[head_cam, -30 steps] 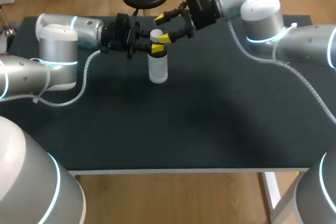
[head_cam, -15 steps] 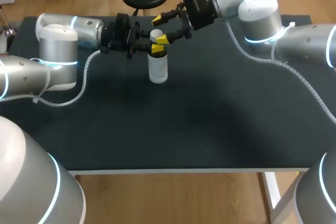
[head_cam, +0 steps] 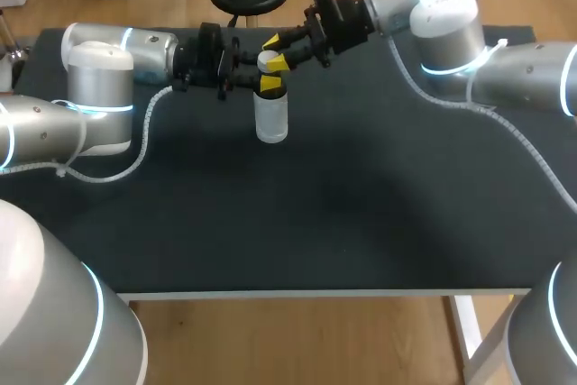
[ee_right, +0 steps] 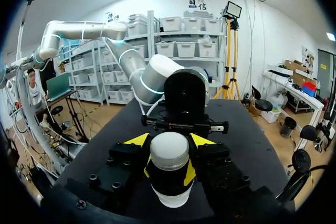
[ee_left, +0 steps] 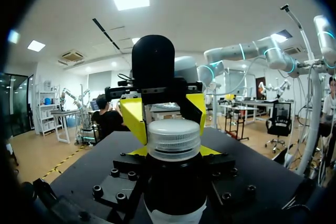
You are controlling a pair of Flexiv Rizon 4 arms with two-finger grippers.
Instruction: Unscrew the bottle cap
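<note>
Squarely at the far side of the black table point(head_cam: 361, 205), the left gripper point(head_cam: 268, 85) comes in from the left and is clamped on a small pale bottle point(head_cam: 271, 119) just beneath its cap point(head_cam: 268, 60). The right wrist view shows one of its yellow tips pressed against each side of the neck. The bottle stands upright on the table between the two arms, its base on the cloth and its body clear below the hold.

To the right, the right gripper point(head_cam: 276, 51) reaches in from the far right corner and sits level with the cap. Its fingers are closed on the cap, one on each side.

By its look the bottle is light plastic, probably near empty, with smooth walls that may give under a hard squeeze. The shoulder and neck should be the stiffest part, so the high hold suits it for resisting a twist.

The cap appears rigid and, in the left wrist view, finely ribbed round its side wall. That wall is the place to grip, on two opposite sides and level, not the smooth top. The chief risk is judged to be the slick body turning inside the left hold as the cap is turned.
</note>
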